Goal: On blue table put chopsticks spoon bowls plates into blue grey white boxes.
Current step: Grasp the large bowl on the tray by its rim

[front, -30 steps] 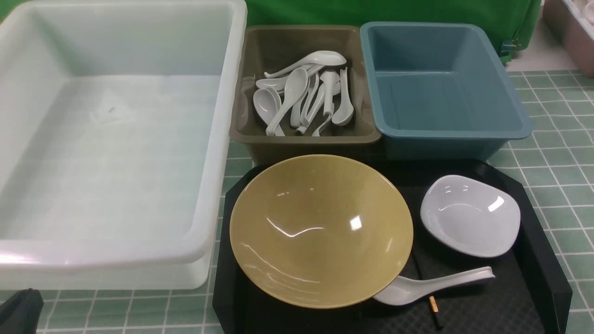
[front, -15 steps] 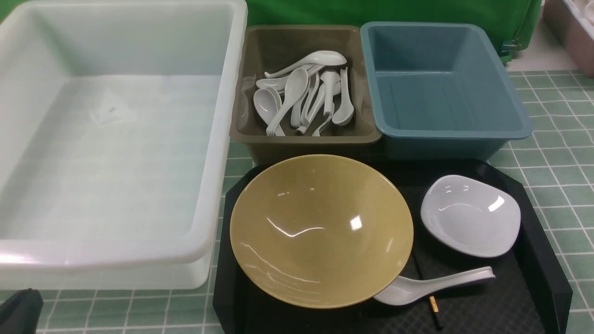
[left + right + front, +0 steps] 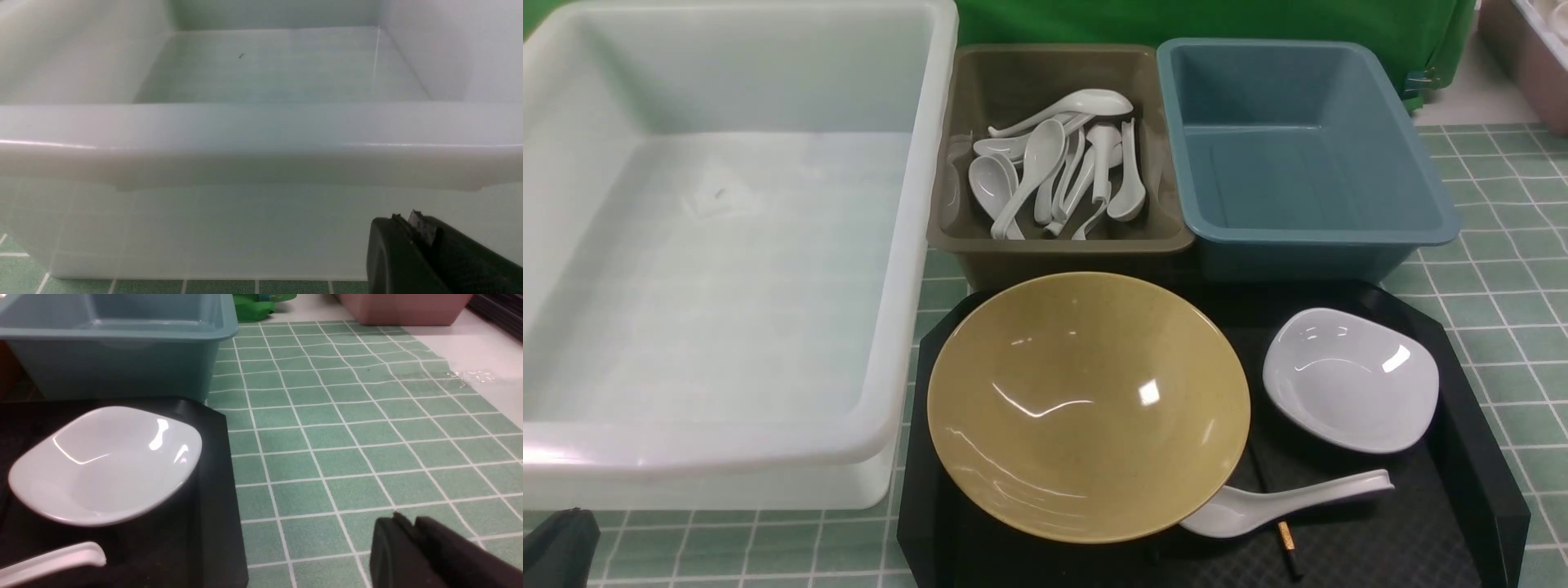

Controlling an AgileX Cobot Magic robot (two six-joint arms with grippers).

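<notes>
Nothing's shifting lately: left claw point(image 3: 405, 217) and right claw point(image 3: 410, 521) are idling pinched narrow and empty, so the bowl point(image 3: 1088, 406) is still waiting.

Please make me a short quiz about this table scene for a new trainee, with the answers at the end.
1. True or false: the teal-blue box holds the pile of spoons.
2. The white dish rests: A) on the black tray; B) in the teal-blue box; C) on top of the pile of spoons.
3. Fill in: the pile of spoons lies in the ___ box.
Key: 1 false; 2 A; 3 olive-grey, the olive-grey box between the other two.
</notes>
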